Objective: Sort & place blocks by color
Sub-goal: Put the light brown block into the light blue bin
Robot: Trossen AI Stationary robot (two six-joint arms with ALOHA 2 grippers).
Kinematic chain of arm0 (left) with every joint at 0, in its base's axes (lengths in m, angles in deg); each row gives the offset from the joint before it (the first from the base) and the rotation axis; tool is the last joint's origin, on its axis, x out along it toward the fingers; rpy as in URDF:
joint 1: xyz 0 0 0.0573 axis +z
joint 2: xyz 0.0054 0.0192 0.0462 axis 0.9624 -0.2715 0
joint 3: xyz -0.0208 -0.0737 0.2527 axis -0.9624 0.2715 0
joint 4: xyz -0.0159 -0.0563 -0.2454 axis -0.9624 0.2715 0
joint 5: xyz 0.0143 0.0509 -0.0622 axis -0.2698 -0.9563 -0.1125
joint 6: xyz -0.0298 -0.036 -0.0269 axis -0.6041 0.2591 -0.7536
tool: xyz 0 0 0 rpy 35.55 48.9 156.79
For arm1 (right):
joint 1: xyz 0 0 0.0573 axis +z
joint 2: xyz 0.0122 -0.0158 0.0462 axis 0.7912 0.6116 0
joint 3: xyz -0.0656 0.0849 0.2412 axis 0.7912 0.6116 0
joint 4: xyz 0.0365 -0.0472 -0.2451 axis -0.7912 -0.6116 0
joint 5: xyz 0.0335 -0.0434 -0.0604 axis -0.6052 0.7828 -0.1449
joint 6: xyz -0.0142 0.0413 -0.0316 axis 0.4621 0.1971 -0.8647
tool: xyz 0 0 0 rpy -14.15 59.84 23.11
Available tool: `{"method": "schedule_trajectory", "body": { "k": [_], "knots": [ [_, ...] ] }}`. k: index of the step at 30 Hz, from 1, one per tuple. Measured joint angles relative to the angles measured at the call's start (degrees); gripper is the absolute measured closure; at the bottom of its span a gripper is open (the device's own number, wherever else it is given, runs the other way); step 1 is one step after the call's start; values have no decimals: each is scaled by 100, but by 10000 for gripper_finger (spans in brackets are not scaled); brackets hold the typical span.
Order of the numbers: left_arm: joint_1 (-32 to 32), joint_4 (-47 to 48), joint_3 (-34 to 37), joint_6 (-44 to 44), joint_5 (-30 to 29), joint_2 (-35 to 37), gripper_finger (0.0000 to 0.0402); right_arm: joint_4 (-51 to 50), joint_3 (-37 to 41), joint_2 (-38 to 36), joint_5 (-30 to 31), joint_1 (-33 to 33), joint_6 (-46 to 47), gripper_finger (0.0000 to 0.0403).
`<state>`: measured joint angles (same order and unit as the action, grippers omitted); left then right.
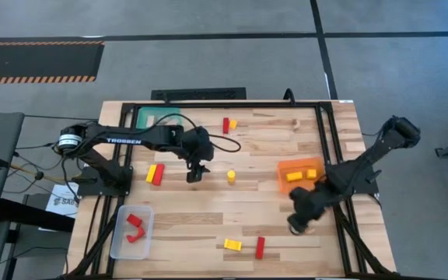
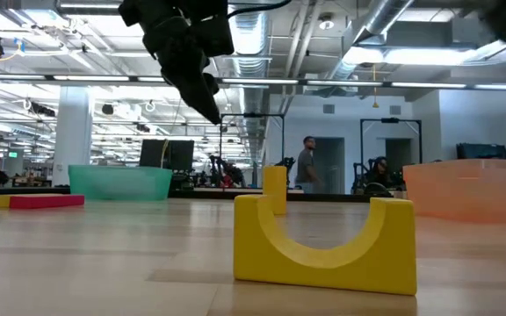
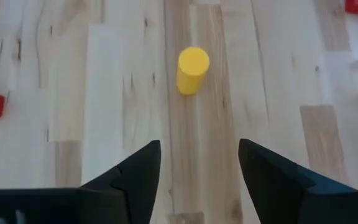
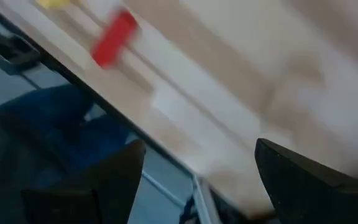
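At nine o'clock on the table [image 1: 208,222], toward the near-left corner, we see a clear tray [image 1: 120,237] holding red blocks [image 1: 136,227]. Just above it, a red brick [image 1: 159,174] and a yellow brick [image 1: 151,172] lie touching side by side. Beyond them, at about eleven o'clock, a teal tray [image 1: 148,115] sits at the far edge.

Moving right, the left gripper [image 1: 194,176] hangs above the boards near the table's middle with its two fingers [image 3: 135,180] apart and nothing between them. In its wrist view we find the yellow cylinder [image 3: 192,70] standing upright straight ahead at twelve o'clock, well clear of the fingertips; from above, that cylinder sits just to the gripper's three o'clock.

At twelve o'clock on the table a red block [image 1: 226,125] and a small yellow block [image 1: 233,123] touch each other, with a pale wooden block [image 1: 295,122] farther right. Down at six o'clock, a yellow arch block [image 1: 232,245] lies near a red brick [image 1: 260,247] lying flat.

At three o'clock, the orange tray [image 1: 286,167] holds yellow blocks [image 1: 302,175]. The right gripper [image 1: 296,223] hovers at four o'clock, beside the table's right rail, its fingers [image 4: 104,180] spread wide and empty.
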<state>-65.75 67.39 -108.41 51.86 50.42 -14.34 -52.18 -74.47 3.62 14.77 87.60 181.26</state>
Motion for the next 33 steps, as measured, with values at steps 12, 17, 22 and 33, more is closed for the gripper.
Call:
{"method": "schedule_trajectory", "body": {
  "k": [12, 17, 22, 33],
  "knots": [
    [21, -938, 0, 272, 36, -2, 217, 606, 1072, 11, 162, 993, 2090, 76],
    [110, -724, 0, 278, 45, -4, 217, 510, 1130, 144, 421, 1041, 2247, 76],
    [230, -367, 9, 191, 93, 177, 217, 383, 1137, 623, 221, 1037, 1593, 76],
    [317, -2700, 1692, -1189, -683, 2111, 217, 1329, 1134, 1602, 26, 1036, 1122, 76]
  ]
}}
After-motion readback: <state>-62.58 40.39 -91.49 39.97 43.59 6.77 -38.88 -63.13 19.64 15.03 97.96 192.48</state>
